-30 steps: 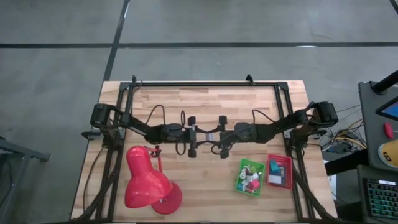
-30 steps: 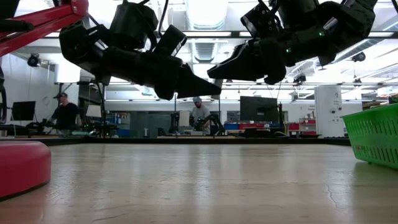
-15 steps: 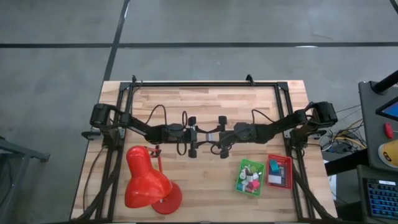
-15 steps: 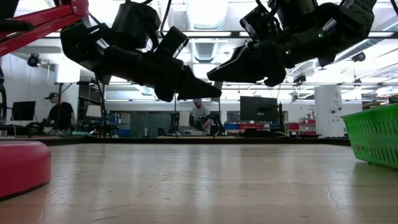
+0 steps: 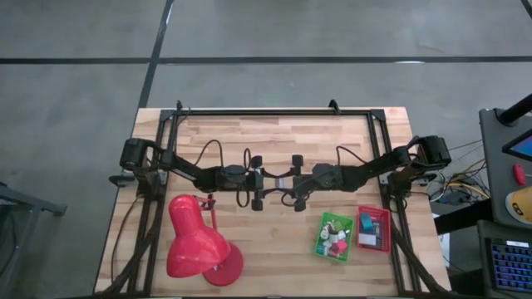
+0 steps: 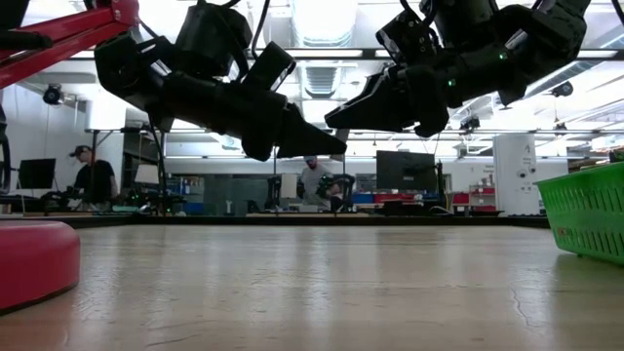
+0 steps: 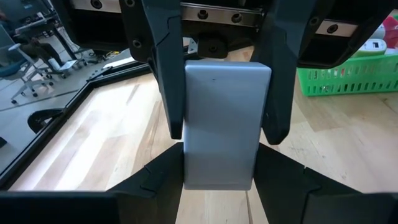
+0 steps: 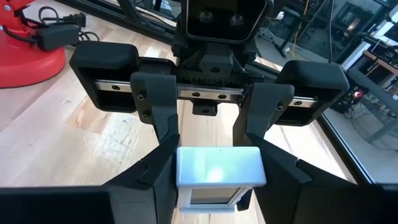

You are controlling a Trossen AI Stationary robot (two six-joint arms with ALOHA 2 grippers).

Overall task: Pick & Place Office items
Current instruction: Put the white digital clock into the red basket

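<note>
A flat pale grey-white block [image 7: 227, 121] hangs over the middle of the table, and both grippers are shut on it from opposite ends. My left gripper [image 5: 271, 178] reaches in from the table's left and my right gripper [image 5: 287, 178] from its right, fingertips overlapping. In the low view both grippers [image 6: 331, 132] are dark shapes well above the tabletop and the block is hidden. More office items, small pink, white and teal pieces, lie in a green tray [image 5: 335, 237] and a red tray [image 5: 373, 228] at the near right. My left gripper pinches the block's two long side edges [image 7: 188, 165] between its two fingers, at the end nearest its wrist. The fingers come nearly level from the table's left and lie along the block. The block is clear of the table. My right gripper pinches the same block by its two side edges [image 8: 181, 171] between its two fingers, at the opposite end. The fingers come nearly level from the table's right, along the block. The left fingers [image 8: 163, 127] stand just beyond, on the same sides.
A big red desk lamp [image 5: 195, 245] stands at the near left, its base [image 6: 34, 258] close to the low camera. The green tray's wall [image 6: 585, 214] rises at the right. Bare wood lies under the grippers. People sit in the room beyond.
</note>
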